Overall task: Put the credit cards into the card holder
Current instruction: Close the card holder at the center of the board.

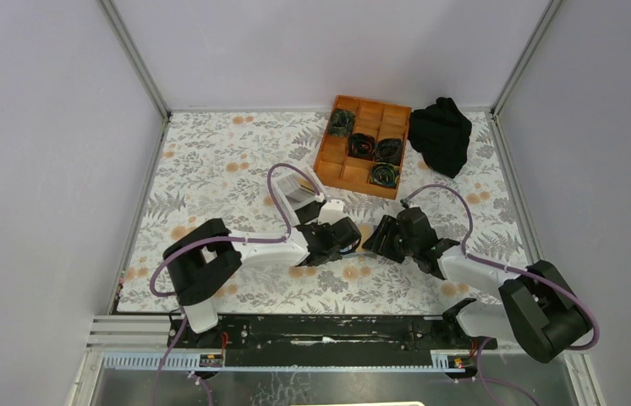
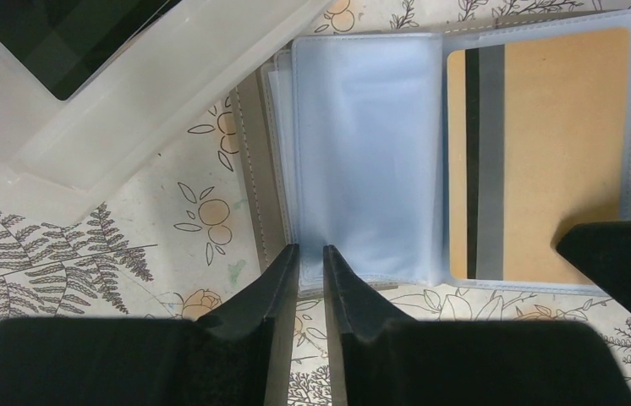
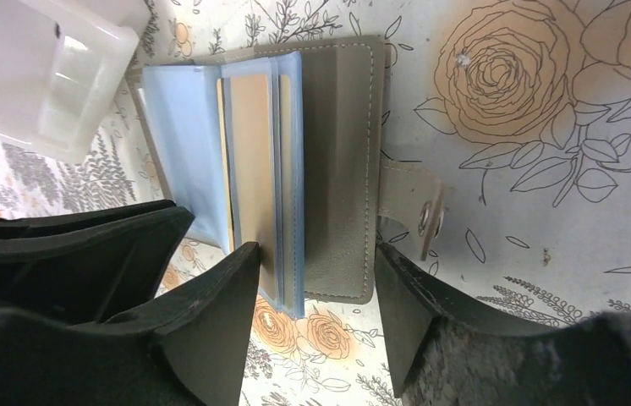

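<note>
The grey card holder [image 3: 337, 169] lies open on the floral cloth, its pale blue sleeves [image 2: 363, 152] spread. A tan-gold credit card [image 2: 549, 152] with a dark stripe sits inside the right sleeve; it also shows in the right wrist view [image 3: 249, 161]. My left gripper [image 2: 310, 258] is nearly shut, its tips pinched at the near edge of the empty blue sleeve. My right gripper [image 3: 316, 292] is open and empty, its fingers straddling the holder's near edge. In the top view both grippers, left [image 1: 348, 237] and right [image 1: 377, 239], meet mid-table and hide the holder.
A white two-compartment box [image 2: 151, 93] with a dark card [image 2: 67, 42] in it lies just left of the holder. An orange gridded tray [image 1: 363, 148] with dark coils and a black cloth [image 1: 441, 134] are at the back. The holder's snap strap [image 3: 418, 211] points right.
</note>
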`<state>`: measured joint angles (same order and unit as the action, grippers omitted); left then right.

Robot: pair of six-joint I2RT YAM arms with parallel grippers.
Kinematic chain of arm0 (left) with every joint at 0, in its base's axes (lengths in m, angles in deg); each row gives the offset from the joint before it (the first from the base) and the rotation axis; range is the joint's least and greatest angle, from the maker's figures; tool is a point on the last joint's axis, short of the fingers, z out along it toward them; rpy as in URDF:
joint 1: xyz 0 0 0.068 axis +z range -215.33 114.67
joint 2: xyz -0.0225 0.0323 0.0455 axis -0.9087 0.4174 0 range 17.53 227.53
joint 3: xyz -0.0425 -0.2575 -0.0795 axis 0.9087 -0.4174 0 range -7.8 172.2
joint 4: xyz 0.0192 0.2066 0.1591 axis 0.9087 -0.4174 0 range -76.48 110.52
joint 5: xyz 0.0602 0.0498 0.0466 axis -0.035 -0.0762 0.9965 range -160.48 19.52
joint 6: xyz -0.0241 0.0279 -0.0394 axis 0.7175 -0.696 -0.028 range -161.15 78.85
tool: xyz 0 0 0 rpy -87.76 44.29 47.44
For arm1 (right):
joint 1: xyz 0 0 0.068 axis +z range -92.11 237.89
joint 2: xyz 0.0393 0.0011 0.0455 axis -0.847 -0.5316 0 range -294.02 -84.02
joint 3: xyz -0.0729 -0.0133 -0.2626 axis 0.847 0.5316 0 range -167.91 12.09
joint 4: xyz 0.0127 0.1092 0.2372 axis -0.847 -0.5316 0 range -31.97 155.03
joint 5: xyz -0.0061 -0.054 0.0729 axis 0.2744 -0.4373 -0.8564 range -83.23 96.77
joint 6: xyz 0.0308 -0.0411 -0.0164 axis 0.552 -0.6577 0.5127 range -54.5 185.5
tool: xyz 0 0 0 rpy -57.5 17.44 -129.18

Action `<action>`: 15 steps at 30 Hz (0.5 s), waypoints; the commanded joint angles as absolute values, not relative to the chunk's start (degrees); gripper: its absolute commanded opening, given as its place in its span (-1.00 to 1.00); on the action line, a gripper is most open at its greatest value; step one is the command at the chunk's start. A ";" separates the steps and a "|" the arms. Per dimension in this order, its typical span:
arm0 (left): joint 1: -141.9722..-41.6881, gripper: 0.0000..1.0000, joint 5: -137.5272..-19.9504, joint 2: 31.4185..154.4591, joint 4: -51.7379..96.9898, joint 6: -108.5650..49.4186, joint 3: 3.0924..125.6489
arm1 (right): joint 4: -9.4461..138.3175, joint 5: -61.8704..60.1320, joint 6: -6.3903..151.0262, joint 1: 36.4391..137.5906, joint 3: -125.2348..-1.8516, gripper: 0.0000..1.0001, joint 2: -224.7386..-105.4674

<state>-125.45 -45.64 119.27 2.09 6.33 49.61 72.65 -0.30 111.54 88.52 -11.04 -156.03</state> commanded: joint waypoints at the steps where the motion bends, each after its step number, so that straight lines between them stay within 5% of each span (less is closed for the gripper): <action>1: -125.98 -0.53 -50.97 123.40 -2.87 7.63 48.36 | 75.27 -4.04 115.45 89.05 -5.71 0.18 -155.42; 15: -126.36 -0.54 -51.31 124.12 -3.21 8.02 48.08 | 81.87 -6.70 120.91 89.00 1.19 0.18 -146.81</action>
<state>-125.45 -45.66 119.59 1.56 6.81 50.05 83.36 -3.34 118.58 88.48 -0.79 -148.82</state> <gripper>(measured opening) 0.232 0.590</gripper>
